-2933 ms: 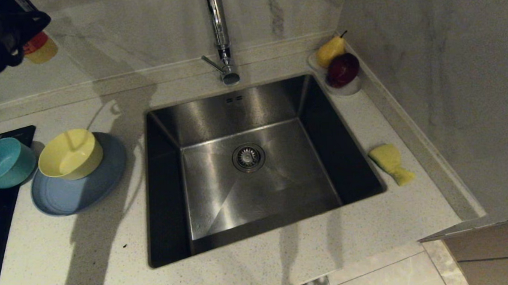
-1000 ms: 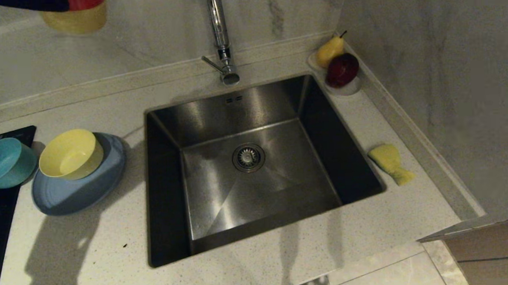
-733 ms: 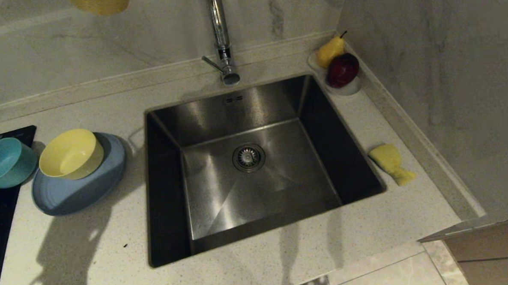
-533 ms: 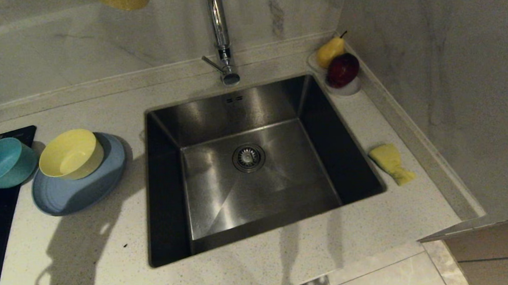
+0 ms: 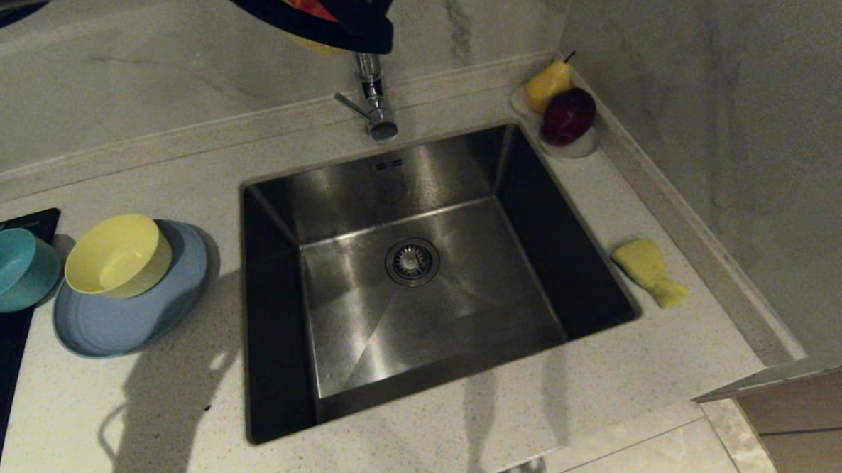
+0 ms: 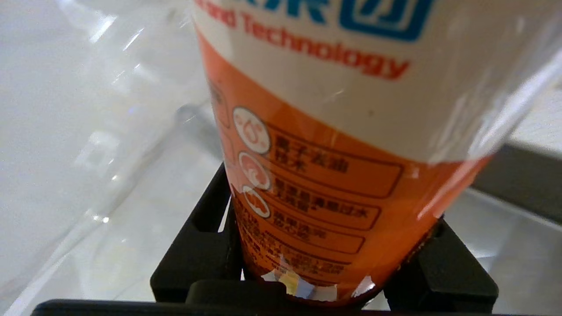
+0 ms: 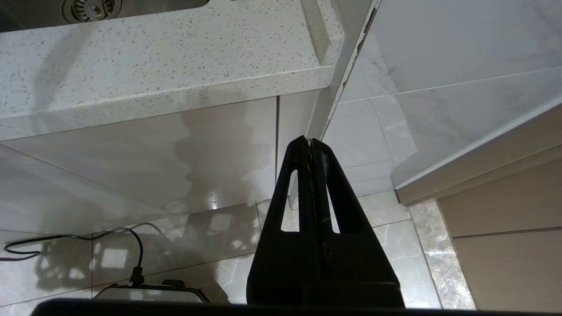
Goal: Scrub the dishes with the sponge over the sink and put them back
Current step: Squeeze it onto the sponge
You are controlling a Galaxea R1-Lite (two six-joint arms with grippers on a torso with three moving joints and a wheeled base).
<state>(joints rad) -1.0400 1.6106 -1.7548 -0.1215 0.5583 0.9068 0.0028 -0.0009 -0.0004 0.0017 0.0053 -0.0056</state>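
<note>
Left gripper [image 6: 325, 263] is high at the back of the counter, above the tap [image 5: 376, 110]; jaws about half open, clamped on either side of an orange-and-white bottle [image 6: 333, 145] that fills the space between them. Sink [image 5: 408, 265] lies below and forward of these jaws. Well off to their left: yellow bowl [image 5: 116, 253] sitting on the plate [image 5: 130, 320], blue bowl [image 5: 7, 269] just beside. Sponge [image 5: 648, 269] lies on the counter at the sink's right edge, far from both grippers. Right gripper [image 7: 311, 147] parked in front of the counter, above its level, jaws pressed together, holding nothing.
</note>
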